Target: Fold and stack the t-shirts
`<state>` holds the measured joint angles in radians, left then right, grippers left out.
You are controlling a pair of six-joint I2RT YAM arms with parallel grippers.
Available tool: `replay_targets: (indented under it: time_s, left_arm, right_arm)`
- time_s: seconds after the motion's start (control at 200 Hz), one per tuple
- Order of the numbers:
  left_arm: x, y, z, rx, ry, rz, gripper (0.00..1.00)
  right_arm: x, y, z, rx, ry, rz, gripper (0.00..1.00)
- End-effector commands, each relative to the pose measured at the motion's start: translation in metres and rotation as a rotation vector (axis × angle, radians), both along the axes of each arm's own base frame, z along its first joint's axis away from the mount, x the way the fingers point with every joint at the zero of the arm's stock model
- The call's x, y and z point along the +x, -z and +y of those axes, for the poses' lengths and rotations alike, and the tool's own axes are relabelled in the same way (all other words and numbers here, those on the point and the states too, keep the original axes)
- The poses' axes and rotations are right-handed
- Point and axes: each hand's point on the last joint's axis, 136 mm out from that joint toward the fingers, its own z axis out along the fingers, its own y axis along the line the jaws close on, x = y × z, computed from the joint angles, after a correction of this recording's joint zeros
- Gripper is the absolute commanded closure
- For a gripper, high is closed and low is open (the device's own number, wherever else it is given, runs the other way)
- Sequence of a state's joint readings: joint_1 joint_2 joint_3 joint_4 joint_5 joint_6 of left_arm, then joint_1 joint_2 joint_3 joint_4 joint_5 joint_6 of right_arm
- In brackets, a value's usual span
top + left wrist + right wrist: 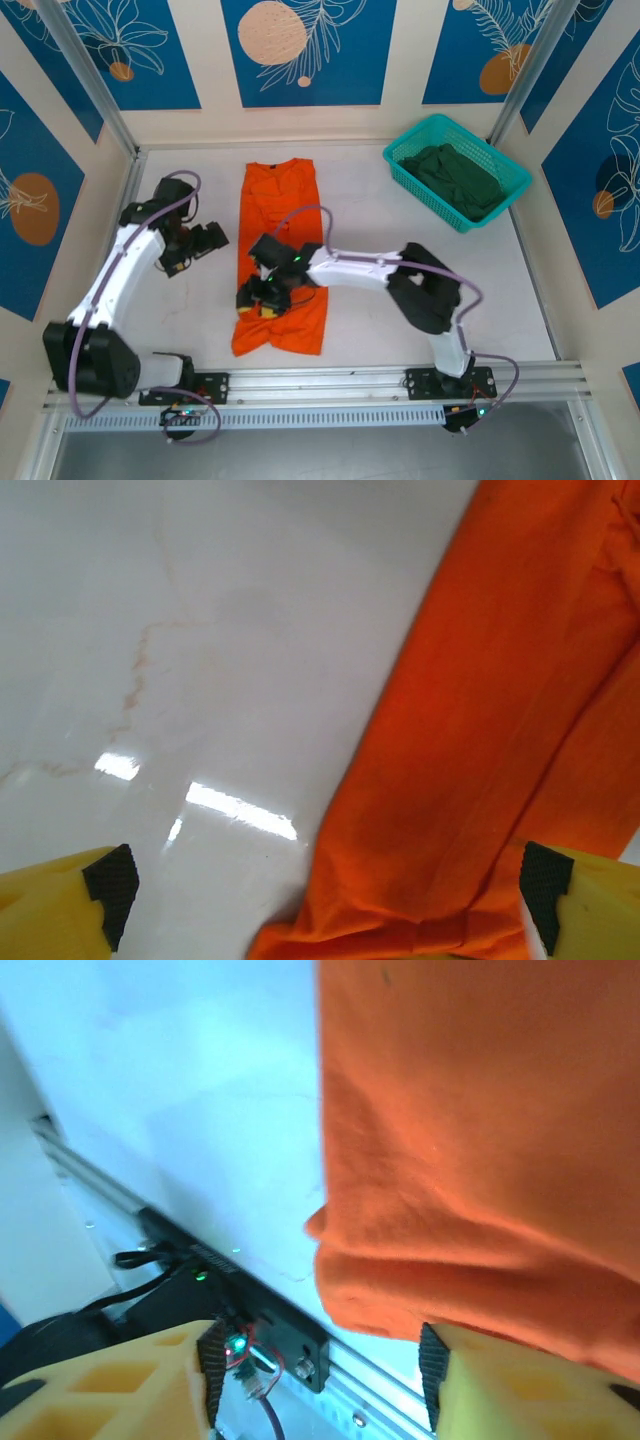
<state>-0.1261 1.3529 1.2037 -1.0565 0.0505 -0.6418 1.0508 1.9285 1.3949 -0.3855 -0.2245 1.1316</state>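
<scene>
A soft orange shirt (283, 205) lies as a long creased strip on the glossy white desk (200, 630). The left claw (322, 885) at its edge and the right claw (320, 1360) at its rumpled hem (both yellow, black-padded) are open, holding nothing. The green shirt (455, 180) sits bunched in the basket (410, 135).

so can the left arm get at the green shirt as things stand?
Probably not. The green shirt lies in the basket at the far right corner. The left pincer hangs open left of the orange shirt, most of the table's width away, likely beyond its stretch.
</scene>
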Motion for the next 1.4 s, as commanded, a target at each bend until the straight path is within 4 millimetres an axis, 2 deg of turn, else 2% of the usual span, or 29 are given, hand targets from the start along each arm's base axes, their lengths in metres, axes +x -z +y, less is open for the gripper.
replay_targets:
  time_s: [0.0, 0.085, 0.16, 0.21, 0.28, 0.35, 0.45, 0.545, 0.675, 0.805, 0.99, 1.09, 1.205, 1.395]
  left_arm:
    - [0.042, -0.005, -0.028, -0.118, 0.123, -0.064, 0.03]
    - [0.065, -0.002, -0.032, -0.126, 0.130, -0.077, 0.04]
    - [0.086, 0.004, -0.038, -0.147, 0.125, -0.077, 0.09]
    - [0.101, 0.010, -0.044, -0.171, 0.125, -0.069, 0.15]
    - [0.122, 0.021, -0.050, -0.191, 0.112, -0.053, 0.23]
    - [0.147, 0.030, -0.055, -0.199, 0.104, -0.056, 0.40]
    - [0.181, 0.044, -0.059, -0.197, 0.080, -0.060, 0.65]
    - [0.212, 0.054, -0.065, -0.196, 0.066, -0.066, 0.70]
    - [0.253, 0.065, -0.072, -0.182, 0.056, -0.104, 0.74]
    - [0.286, 0.081, -0.074, -0.171, 0.026, -0.134, 0.75]
    - [0.326, 0.110, -0.079, -0.195, -0.001, -0.160, 0.75]
    - [0.342, 0.121, -0.070, -0.200, -0.047, -0.176, 0.75]
    - [0.361, 0.126, -0.053, -0.216, -0.121, -0.229, 0.75]
    - [0.395, 0.125, -0.043, -0.268, -0.181, -0.351, 0.73]
  right_arm:
    - [0.021, -0.063, -0.018, 0.124, -0.012, -0.174, 0.41]
    - [0.044, -0.073, -0.041, 0.110, 0.040, -0.170, 0.42]
    - [0.080, -0.067, -0.072, 0.044, 0.147, -0.181, 0.44]
    - [0.113, -0.059, -0.097, -0.013, 0.245, -0.187, 0.47]
    - [0.160, -0.050, -0.122, -0.047, 0.352, -0.188, 0.54]
    - [0.207, -0.037, -0.137, -0.070, 0.428, -0.185, 0.67]
    - [0.262, -0.017, -0.131, -0.045, 0.443, -0.194, 0.82]
    - [0.306, 0.003, -0.119, -0.033, 0.425, -0.205, 0.87]
    - [0.350, 0.017, -0.106, -0.004, 0.428, -0.239, 0.90]
    - [0.383, 0.034, -0.101, 0.027, 0.456, -0.252, 0.90]
    - [0.411, 0.064, -0.105, 0.072, 0.529, -0.230, 0.90]
    - [0.423, 0.076, -0.112, 0.098, 0.579, -0.210, 0.90]
    - [0.433, 0.086, -0.121, 0.105, 0.626, -0.190, 0.89]
    - [0.446, 0.093, -0.125, 0.151, 0.683, -0.163, 0.85]
